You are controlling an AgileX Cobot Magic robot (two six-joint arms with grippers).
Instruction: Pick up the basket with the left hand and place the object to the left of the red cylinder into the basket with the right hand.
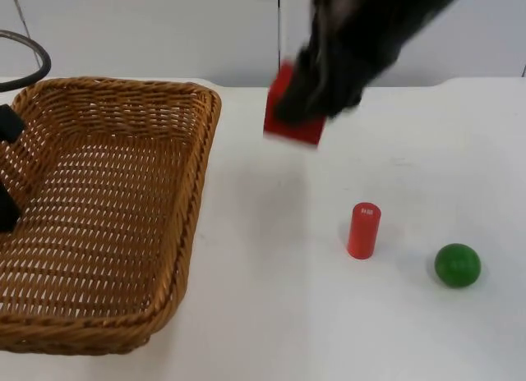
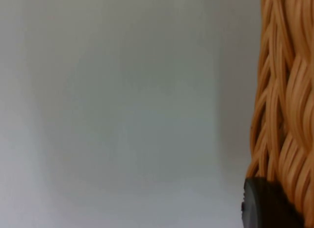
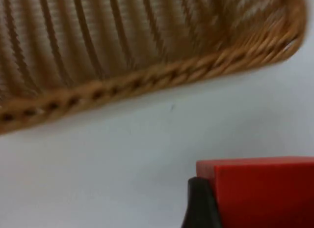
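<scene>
At nine o'clock of the top view, the wicker basket (image 1: 107, 208) is gripped at its left rim by the left pincer (image 1: 8, 172), whose black fingers are closed over the woven wall; in the left wrist view the weave (image 2: 284, 100) is seen pressed against a black fingertip (image 2: 265, 206). The basket's bottom is bare. Toward twelve o'clock, the red block (image 1: 292, 118) is held clamped in the right pincer (image 1: 316, 102) above the white desk (image 1: 271, 299), just right of the basket's far right corner. In the right wrist view the block (image 3: 265, 191) is seen against a black finger (image 3: 198, 203), with the basket rim (image 3: 147, 83) beyond it. Toward four o'clock, the red cylinder (image 1: 363, 230) is stood upright on the desk, and the green ball (image 1: 457, 265) is set near it at its right, apart from it.
</scene>
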